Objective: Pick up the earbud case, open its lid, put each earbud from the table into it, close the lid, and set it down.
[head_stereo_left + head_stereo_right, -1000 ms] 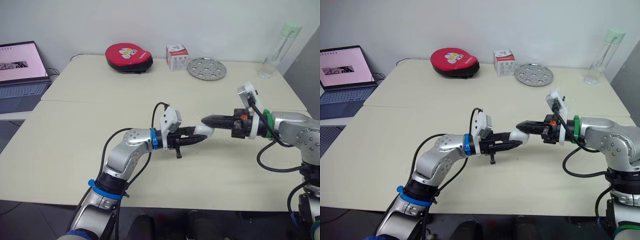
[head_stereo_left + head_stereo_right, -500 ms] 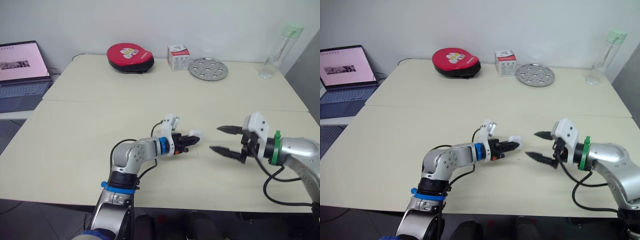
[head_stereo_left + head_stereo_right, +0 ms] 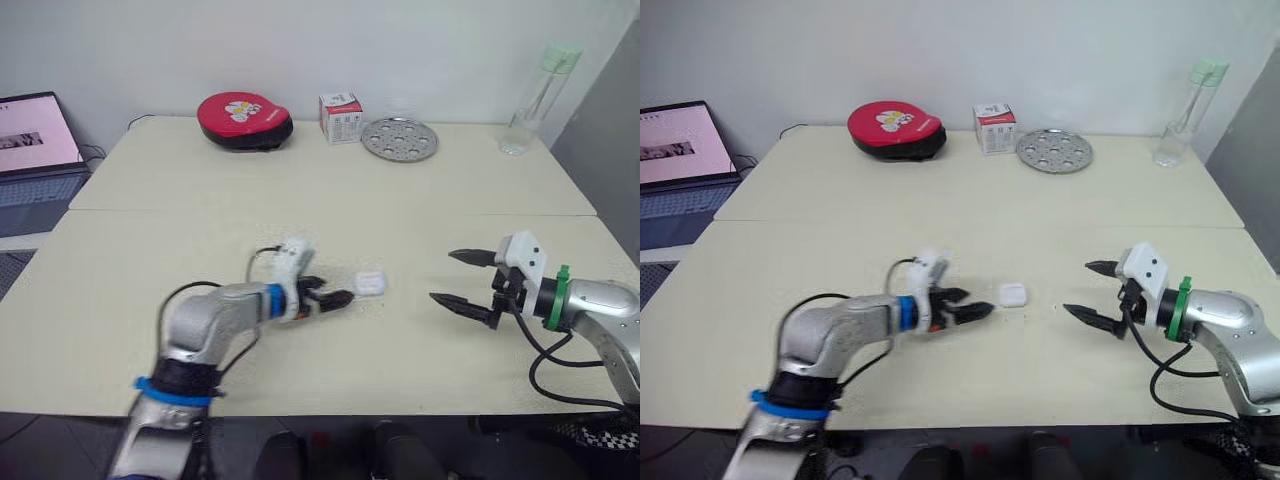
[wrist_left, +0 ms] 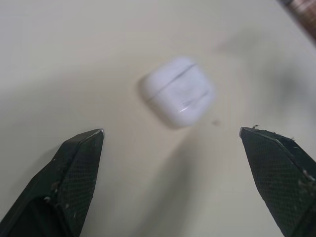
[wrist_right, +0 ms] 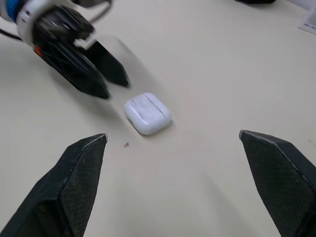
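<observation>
With my left gripper (image 3: 334,291) holding its fingers spread and empty, the white earbud case (image 3: 370,283) lies lid-shut on the table (image 3: 200,190) just past their tips. My right gripper (image 3: 443,276) is also spread, facing the case from farther off.

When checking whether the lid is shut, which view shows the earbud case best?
Left wrist view: the earbud case sits close, its lid seam visible. The right wrist view shows it farther off; the eye views, a small white shape.
</observation>
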Motion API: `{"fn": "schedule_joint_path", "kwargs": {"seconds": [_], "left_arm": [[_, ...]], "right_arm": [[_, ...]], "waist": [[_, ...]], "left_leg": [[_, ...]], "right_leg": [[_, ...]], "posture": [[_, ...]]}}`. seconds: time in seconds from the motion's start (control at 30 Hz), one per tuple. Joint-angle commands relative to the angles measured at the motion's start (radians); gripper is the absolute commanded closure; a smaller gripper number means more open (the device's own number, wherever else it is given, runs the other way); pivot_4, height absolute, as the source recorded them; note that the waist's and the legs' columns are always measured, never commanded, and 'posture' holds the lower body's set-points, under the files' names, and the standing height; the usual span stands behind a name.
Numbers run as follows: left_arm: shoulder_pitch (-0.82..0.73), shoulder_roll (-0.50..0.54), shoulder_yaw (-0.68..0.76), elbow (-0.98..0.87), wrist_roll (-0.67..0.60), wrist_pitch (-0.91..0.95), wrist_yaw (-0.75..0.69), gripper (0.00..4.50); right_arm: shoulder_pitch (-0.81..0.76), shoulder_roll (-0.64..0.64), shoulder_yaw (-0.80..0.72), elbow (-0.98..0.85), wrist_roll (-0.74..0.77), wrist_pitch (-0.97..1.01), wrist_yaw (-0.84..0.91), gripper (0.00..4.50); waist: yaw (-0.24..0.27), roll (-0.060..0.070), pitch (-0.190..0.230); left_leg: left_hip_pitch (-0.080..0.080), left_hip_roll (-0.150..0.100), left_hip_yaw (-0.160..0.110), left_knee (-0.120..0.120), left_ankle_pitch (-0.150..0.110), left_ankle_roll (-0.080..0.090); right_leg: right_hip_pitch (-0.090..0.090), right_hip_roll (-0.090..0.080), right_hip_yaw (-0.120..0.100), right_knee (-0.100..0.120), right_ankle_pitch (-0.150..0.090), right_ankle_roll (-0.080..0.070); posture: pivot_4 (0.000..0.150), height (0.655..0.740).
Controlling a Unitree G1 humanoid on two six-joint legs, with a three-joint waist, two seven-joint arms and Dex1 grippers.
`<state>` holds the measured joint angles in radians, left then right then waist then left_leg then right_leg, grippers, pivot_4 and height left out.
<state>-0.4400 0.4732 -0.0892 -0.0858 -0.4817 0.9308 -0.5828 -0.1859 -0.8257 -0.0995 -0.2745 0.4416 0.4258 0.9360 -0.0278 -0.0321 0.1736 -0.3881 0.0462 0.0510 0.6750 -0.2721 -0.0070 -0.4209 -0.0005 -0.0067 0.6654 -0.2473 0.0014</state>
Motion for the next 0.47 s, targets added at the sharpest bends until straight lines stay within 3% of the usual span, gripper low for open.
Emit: {"fn": "schedule_joint_path", "kwargs": {"seconds": [0.03, 0.17, 0.33, 0.47], "left_arm": [[-0.008, 0.15, 0.007, 0.057, 0.175, -0.414, -0.129, 0.02], [-0.012, 0.284, -0.011, 0.211, 0.299, -0.799, -0.28, 0.02], [-0.103, 0.293, 0.059, 0.388, 0.309, -0.878, -0.277, 0.02], [-0.133, 0.261, 0.075, 0.417, 0.296, -0.872, -0.288, 0.02]], "right_arm": [[-0.018, -0.025, -0.051, -0.007, 0.024, -0.001, 0.023, 0.0], [-0.017, -0.035, -0.098, -0.026, 0.094, 0.073, 0.026, 0.0], [0.003, -0.032, -0.171, -0.047, 0.102, 0.103, -0.034, 0.0], [0.013, -0.028, -0.177, -0.056, 0.098, 0.111, -0.05, 0.0]], "waist": [[0.003, 0.0, 0.001], [0.018, 0.0, 0.0], [0.036, 0.0, 0.001], [0.041, 0.0, 0.001]], "left_leg": [[0.0, 0.0, 0.0, 0.0, 0.0, 0.0], [-0.002, -0.001, 0.002, 0.0, 0.0, 0.0], [-0.007, -0.002, 0.004, 0.001, 0.0, 0.0], [-0.009, -0.002, 0.004, 0.001, 0.0, 0.0]], "right_leg": [[0.0, 0.0, 0.0, 0.0, 0.0, -0.001], [0.0, -0.002, 0.0, -0.002, 0.0, -0.003], [-0.003, -0.005, -0.001, -0.006, 0.002, -0.003], [-0.003, -0.005, -0.001, -0.007, 0.002, -0.002]], "posture": [[0.15, 0.74], [0.15, 0.74], [0.15, 0.74], [0.15, 0.74]]}}
